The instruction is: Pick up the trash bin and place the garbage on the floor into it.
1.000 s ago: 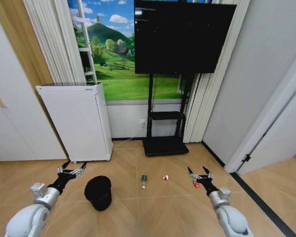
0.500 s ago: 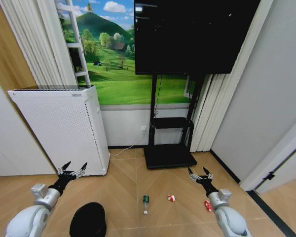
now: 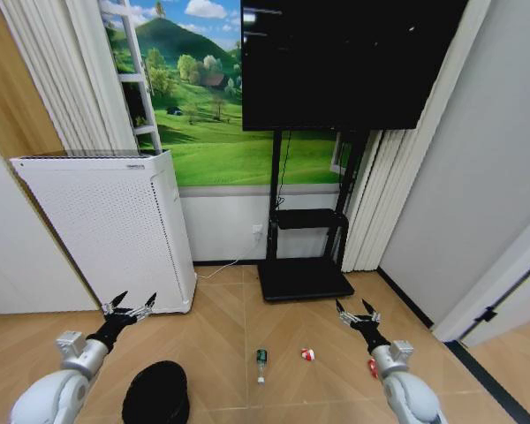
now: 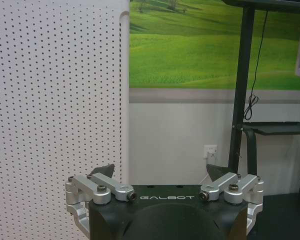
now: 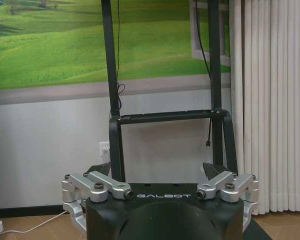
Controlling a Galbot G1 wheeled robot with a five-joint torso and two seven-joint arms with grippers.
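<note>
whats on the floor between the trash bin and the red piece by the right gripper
In the head view, between the trash bin and the red piece lie the green bottle and the red-and-white scrap, on otherwise bare floor.

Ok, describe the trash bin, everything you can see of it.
The trash bin is small, round and black, seen from above, so mostly its dark liner and opening show. It stands upright on the herringbone wood floor, with its lower part cut off by the picture's edge. It sits in front of the white perforated appliance, apart from it. The left gripper hovers beyond it, open, not touching.
</note>
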